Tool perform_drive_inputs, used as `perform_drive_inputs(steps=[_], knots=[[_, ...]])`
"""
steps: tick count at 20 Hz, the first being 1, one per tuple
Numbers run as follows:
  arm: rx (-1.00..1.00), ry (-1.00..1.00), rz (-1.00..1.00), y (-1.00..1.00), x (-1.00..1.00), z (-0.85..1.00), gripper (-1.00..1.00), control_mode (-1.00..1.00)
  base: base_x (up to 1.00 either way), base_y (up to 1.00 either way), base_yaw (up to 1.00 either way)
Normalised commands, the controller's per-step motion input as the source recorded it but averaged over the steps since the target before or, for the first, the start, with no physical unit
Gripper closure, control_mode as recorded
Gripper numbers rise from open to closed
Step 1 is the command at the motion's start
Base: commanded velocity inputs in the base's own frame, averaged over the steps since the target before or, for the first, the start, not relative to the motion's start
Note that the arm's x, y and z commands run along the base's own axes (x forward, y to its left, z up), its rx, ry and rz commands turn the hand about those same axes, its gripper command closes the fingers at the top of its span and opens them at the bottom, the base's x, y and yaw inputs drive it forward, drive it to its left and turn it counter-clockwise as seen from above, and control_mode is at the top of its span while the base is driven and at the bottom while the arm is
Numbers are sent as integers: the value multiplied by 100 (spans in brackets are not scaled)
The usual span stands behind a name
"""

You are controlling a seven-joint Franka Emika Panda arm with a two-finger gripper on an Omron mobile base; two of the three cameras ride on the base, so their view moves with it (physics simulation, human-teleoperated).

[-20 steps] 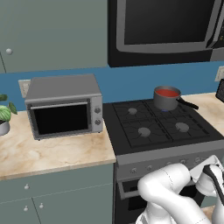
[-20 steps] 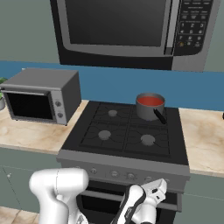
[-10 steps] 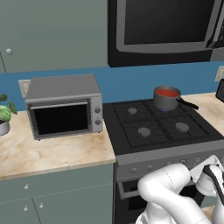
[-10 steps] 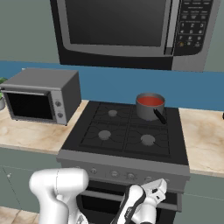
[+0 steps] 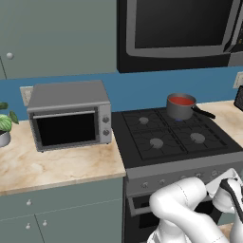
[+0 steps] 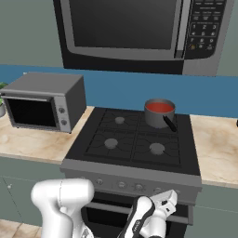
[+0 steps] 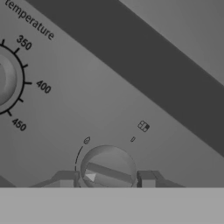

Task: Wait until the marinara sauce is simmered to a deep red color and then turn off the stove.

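Grey knob (image 7: 108, 168) between jaws, temperature dial (image 7: 6, 81) beside.

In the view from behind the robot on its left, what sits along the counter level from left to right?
Potted plant → silver toaster oven → stove → saucepan of red sauce.

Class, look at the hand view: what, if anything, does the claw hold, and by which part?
The claw brackets a stove knob, one fingertip on each side; whether it actually grips cannot be told.
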Motion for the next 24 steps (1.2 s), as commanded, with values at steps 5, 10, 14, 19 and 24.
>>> perform_drive_inputs(steps=[5, 10, 14, 19, 24], knots=[[0, 0, 0, 0, 0, 0, 100, -100, 0, 0, 0], [0, 0, 0, 0, 0, 0, 100, -100, 0, 0, 0], [0, 0, 0, 0, 0, 0, 100, -100, 0, 0, 0], [0, 0, 0, 0, 0, 0, 100, -100, 0, 0, 0], [0, 0, 0, 0, 0, 0, 100, -100, 0, 0, 0]])
